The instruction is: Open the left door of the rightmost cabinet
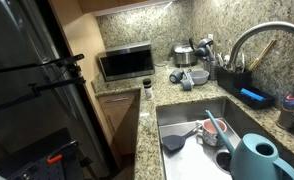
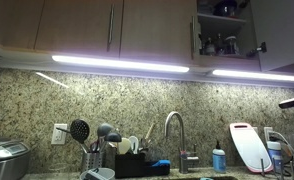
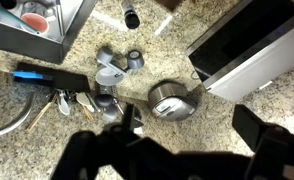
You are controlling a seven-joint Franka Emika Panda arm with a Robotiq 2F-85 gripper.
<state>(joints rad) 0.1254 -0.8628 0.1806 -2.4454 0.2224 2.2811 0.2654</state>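
Observation:
In an exterior view the rightmost wall cabinet [image 2: 225,35] shows its inside, with jars and bottles on a shelf. Its right door [image 2: 196,38] stands swung out. A small dark shape sits at the opening's right edge [image 2: 258,47]; I cannot tell what it is. In the wrist view my gripper [image 3: 190,128] appears as two dark fingers set wide apart with nothing between them. It hangs high over the granite counter [image 3: 217,120], above a round steel rice cooker [image 3: 171,100].
A microwave [image 1: 125,62] stands at the counter's end and also shows in the wrist view [image 3: 252,55]. There are also a rice cooker [image 1: 183,55], a utensil holder [image 2: 93,158], a faucet [image 2: 173,135], a sink with dishes [image 1: 192,125] and a teal watering can [image 1: 257,158]. A dark fridge [image 1: 32,80] fills one side.

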